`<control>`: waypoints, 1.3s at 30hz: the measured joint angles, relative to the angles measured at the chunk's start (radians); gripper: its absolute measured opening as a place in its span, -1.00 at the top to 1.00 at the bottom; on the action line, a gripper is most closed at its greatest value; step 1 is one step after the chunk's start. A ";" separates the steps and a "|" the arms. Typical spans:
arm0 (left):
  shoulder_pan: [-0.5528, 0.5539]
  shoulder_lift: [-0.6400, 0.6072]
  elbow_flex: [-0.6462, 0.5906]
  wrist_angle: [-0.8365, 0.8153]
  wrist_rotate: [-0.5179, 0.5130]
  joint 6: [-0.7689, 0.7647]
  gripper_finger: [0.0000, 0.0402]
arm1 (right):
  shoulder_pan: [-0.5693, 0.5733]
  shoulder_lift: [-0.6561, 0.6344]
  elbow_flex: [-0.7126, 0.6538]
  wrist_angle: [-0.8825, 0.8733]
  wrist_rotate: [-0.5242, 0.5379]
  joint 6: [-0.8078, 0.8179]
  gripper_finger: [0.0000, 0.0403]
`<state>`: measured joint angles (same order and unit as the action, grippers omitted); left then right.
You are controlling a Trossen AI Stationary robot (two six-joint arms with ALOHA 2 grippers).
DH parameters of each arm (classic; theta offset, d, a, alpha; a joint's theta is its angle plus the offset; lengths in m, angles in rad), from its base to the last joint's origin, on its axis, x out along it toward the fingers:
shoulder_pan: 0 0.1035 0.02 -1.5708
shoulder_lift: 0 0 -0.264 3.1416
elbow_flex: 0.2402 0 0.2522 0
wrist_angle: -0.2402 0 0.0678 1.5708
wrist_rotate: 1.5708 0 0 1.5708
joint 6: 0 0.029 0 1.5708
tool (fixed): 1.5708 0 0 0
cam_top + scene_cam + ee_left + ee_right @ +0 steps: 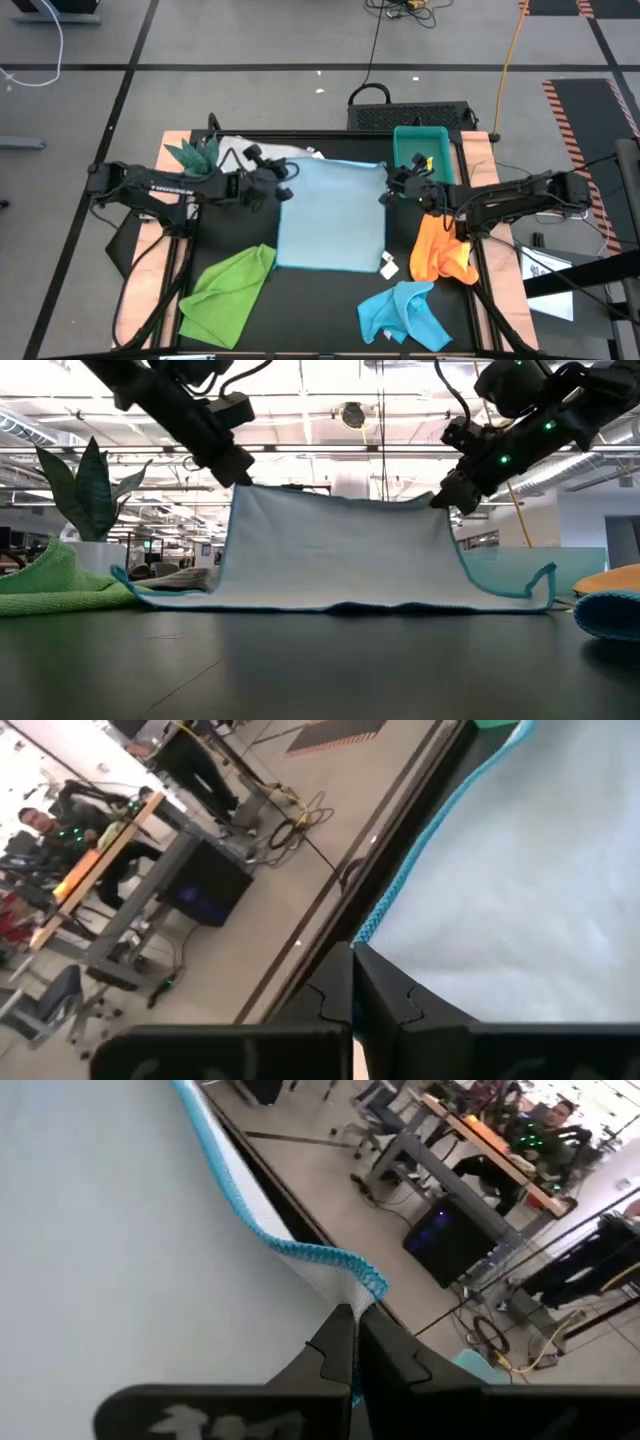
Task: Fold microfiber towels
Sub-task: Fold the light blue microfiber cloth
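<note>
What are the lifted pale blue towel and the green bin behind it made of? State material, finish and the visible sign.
Pale blue towel: soft woven cloth, likely microfiber; matte, it sags between the left end effector and right end effector, with a stitched blue hem.
Green bin: probably rigid plastic; smooth, straight walls and crisp rim.

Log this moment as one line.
left gripper: shut on pale blue towel far corner | right gripper: shut on other far corner | far edge lifted, near edge on table
</note>
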<state>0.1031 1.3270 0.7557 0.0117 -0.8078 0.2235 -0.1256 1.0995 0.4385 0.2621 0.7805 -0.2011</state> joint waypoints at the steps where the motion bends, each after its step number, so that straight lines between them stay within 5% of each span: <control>1: 0.009 0.000 0.004 0.000 0.001 0.015 0.98 | 0.007 -0.002 0.000 -0.015 -0.002 -0.002 1.00; 8: -0.062 0.000 0.004 -0.115 0.002 0.014 0.98 | 0.127 -0.001 0.000 -0.172 -0.025 -0.002 1.00; 12: -0.181 0.000 0.004 -0.221 0.088 -0.065 0.98 | 0.246 -0.002 0.000 -0.214 -0.037 0.010 1.00; 20: -0.434 0.000 0.004 -0.313 0.145 -0.279 0.98 | 0.431 -0.002 0.000 -0.238 -0.313 0.194 1.00; 25: -0.540 0.000 0.004 -0.324 0.151 -0.411 0.98 | 0.520 -0.001 0.000 -0.239 -0.391 0.266 1.00; 34: -0.647 0.071 -0.044 -0.316 0.176 -0.599 0.98 | 0.598 0.018 -0.031 -0.230 -0.390 0.314 1.00; 39: -0.641 0.092 -0.048 -0.322 -0.001 -0.582 0.98 | 0.593 0.026 -0.045 -0.208 -0.245 0.274 1.00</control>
<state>-0.5377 1.4185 0.7082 -0.3103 -0.8089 -0.3589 0.4676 1.1250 0.3935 0.0542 0.5357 0.0730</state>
